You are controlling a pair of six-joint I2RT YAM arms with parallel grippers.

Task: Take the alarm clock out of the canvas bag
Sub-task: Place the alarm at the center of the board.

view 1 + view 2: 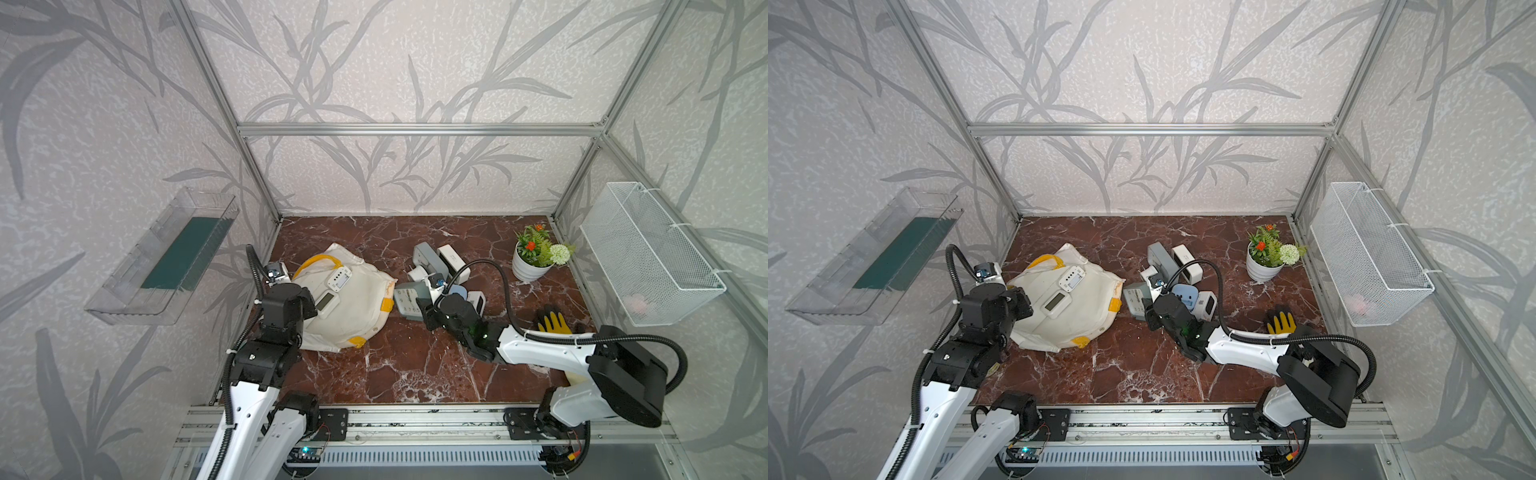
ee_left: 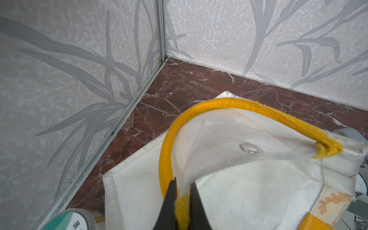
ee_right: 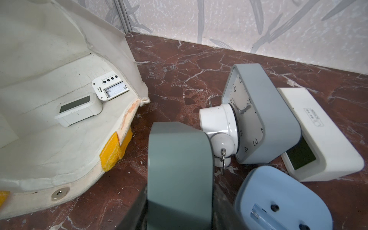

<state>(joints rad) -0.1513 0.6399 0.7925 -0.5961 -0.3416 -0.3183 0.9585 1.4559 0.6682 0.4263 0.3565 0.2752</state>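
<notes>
The cream canvas bag (image 1: 357,316) (image 1: 1075,324) lies on its side at the table's left, its mouth facing right. My left gripper (image 2: 183,192) is shut on its yellow handle (image 2: 219,103), which holds the upper flap up. Two white digital clocks (image 3: 77,111) (image 3: 110,87) lie on the cloth inside the bag (image 3: 49,155). Just outside the mouth, my right gripper (image 3: 180,199) is shut on a grey-green alarm clock (image 3: 179,159) (image 1: 409,301) (image 1: 1136,299), its fingers on both sides of the case.
Several other clocks crowd beside the held one: a grey square analog clock (image 3: 258,111), a white twin-bell clock (image 3: 219,123), a white digital clock (image 3: 318,135), a blue clock (image 3: 278,199). A potted plant (image 1: 534,257), a yellow glove (image 1: 552,322) and a wire basket (image 1: 648,253) are at the right.
</notes>
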